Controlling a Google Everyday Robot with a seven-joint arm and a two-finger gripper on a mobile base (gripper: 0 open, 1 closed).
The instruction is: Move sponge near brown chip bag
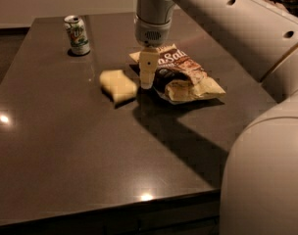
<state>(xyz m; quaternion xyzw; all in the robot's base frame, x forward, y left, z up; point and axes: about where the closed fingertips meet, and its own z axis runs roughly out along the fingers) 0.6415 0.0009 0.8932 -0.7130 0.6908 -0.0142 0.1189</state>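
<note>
Evidently the pale yellow foam sponge [118, 85] lies free on the dark surface [65, 141] near the crumpled brown chip bag [183, 72], as the task wants, with the hand [146, 82] hanging between them, apart or together I cannot tell.

Matt foam sponge [118, 85] beside the plastic hand [147, 83] on the glossy table [65, 146].

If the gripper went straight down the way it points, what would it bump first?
Probably the table, in the gap between the sponge and the brown chip bag. The gripper hangs close to the bag's edge, so it might clip that.
</note>
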